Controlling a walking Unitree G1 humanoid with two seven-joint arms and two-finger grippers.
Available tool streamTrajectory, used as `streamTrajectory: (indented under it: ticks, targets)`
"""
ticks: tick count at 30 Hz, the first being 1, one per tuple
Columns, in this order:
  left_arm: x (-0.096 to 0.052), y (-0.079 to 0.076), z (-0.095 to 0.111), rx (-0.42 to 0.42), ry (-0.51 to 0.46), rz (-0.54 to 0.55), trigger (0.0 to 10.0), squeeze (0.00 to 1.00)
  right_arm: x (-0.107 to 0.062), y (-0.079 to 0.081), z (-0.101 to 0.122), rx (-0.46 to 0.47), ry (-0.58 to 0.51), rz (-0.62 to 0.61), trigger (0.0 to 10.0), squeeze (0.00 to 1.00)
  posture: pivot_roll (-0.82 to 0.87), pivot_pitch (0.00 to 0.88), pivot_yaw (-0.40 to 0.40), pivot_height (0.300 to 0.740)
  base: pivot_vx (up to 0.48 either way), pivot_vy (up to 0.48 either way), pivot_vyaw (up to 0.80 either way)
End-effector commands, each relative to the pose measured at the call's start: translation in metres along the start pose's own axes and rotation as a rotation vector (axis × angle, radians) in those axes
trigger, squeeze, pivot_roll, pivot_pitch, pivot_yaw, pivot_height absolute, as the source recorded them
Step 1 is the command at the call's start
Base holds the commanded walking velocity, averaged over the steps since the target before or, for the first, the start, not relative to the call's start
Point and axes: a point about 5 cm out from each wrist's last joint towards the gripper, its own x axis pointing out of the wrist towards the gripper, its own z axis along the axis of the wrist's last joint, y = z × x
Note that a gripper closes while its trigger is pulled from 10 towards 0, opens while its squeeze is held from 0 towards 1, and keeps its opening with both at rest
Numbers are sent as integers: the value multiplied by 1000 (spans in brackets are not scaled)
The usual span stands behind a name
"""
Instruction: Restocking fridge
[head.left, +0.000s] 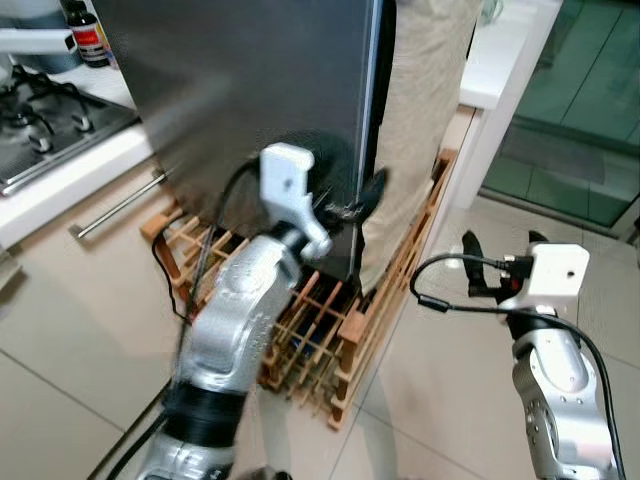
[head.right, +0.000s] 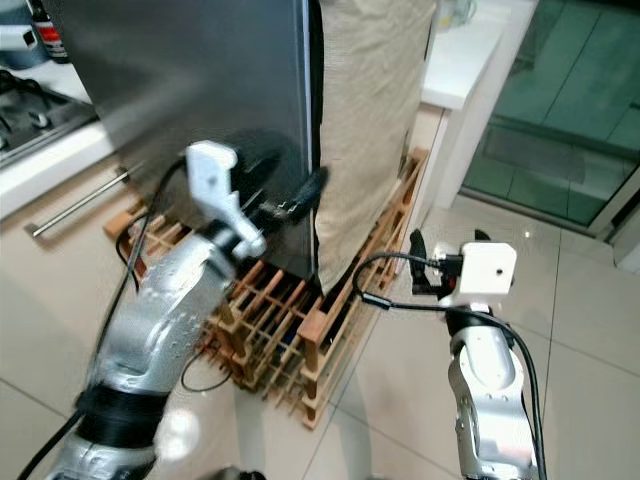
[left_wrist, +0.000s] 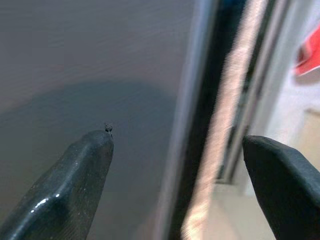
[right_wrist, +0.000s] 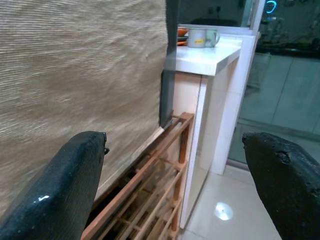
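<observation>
The fridge's dark steel door (head.left: 250, 90) stands shut or nearly so, with its right edge (head.left: 375, 100) against a hanging beige woven cloth (head.left: 420, 110). My left gripper (head.left: 352, 205) is raised to that edge low on the door. In the left wrist view it is open (left_wrist: 177, 165), one finger (left_wrist: 75, 180) in front of the door face and the other finger (left_wrist: 285, 185) past the edge, with nothing held. My right gripper (head.left: 500, 250) hovers open and empty over the floor to the right of the cloth, its fingers (right_wrist: 55, 185) pointing forward past the cloth (right_wrist: 80, 75).
A wooden slatted rack (head.left: 330, 330) lies on the tiled floor at the fridge's foot. On the left are a gas hob (head.left: 40, 120), a sauce bottle (head.left: 88, 35) and a drawer handle (head.left: 115, 205). A white counter (right_wrist: 210, 55) with mugs (right_wrist: 202, 37) and glass doors (head.left: 580, 120) are on the right.
</observation>
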Motion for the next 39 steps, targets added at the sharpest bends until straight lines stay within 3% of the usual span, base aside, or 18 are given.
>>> streamTrajectory:
  ticks: [1,4,5,9,10,12,16,17,19,20,21,28,32,35,39]
  targets:
    - [-14,7,3,66,-10,51,10000,0,-2,-1,4,23,-42,-38,10000,0,-85,0,53,727,0,0,0]
    - [-23,14,0,89,2,103,10000,0,-5,-2,6,39,-59,-69,10000,0,-75,0,49,727,0,0,0]
    - [-33,20,-2,153,6,171,10000,0,-10,-3,9,34,-80,-87,10000,0,-71,0,46,727,0,0,0]
    - [-45,26,-3,226,1,237,10000,0,-17,-3,13,18,-101,-82,10000,0,-69,0,44,727,0,0,0]
    - [-58,29,-9,331,-15,294,10000,0,-24,-5,13,16,-103,-79,10000,0,-70,0,45,727,0,0,0]
    - [-67,27,-14,408,-20,314,10000,0,-26,-6,12,15,-102,-83,10000,0,-75,0,42,727,0,0,0]
    - [-68,28,-18,396,3,326,10000,0,-25,-3,14,-3,-118,-66,10000,0,-77,0,42,727,0,0,0]
    - [-66,27,-16,388,-1,322,10000,0,-24,-2,15,-9,-123,-61,10000,0,-78,0,41,727,0,0,0]
    - [-52,25,-12,295,14,313,10000,0,-20,-1,14,-24,-113,-55,10000,0,-80,0,43,727,0,0,0]
    - [-52,25,-12,295,14,313,10000,0,-20,-1,14,-24,-113,-55,10000,0,-80,0,43,727,0,0,0]
    - [-41,22,-9,238,7,297,10000,0,-17,-1,13,-26,-109,-58,10000,0,-81,0,43,727,0,0,0]
    - [-24,9,-7,206,0,202,10000,0,-12,2,13,-9,-105,-25,10000,0,-95,0,42,727,0,0,0]
    - [-13,-1,-11,118,43,105,10000,0,-12,0,7,19,-75,-18,10000,0,-104,0,39,727,0,0,0]
    - [-2,-12,-12,97,66,15,10000,0,-12,0,6,25,-66,-7,10000,0,-107,0,38,727,0,0,0]
    - [13,-18,-11,71,71,-28,10000,0,-11,12,5,62,-54,87,10000,0,-113,0,37,727,0,0,0]
